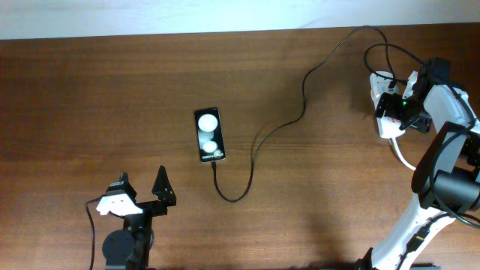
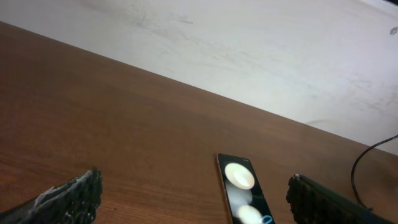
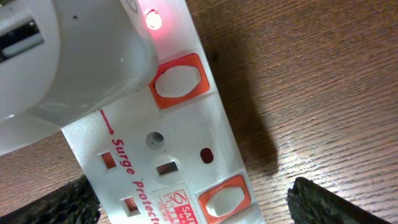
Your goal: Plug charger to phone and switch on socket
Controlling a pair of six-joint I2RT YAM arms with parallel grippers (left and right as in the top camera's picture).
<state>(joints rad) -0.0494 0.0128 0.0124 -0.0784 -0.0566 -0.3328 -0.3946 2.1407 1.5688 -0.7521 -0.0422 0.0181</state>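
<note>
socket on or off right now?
On, apparently: the socket shows a red lamp glowing beside the white plug in the right wrist view.

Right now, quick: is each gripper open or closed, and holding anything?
Left gripper: open, empty.
Right gripper: open, fingers either side of the socket, gripping nothing.

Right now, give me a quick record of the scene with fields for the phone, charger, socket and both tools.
phone: lying face up, two white spots on its face
charger: cable runs from the phone's bottom edge, where it looks plugged in, toward the socket
socket: white adapter seated, red light on beside it
left tool: open, empty, apart from the phone
right tool: open, over the socket
</note>
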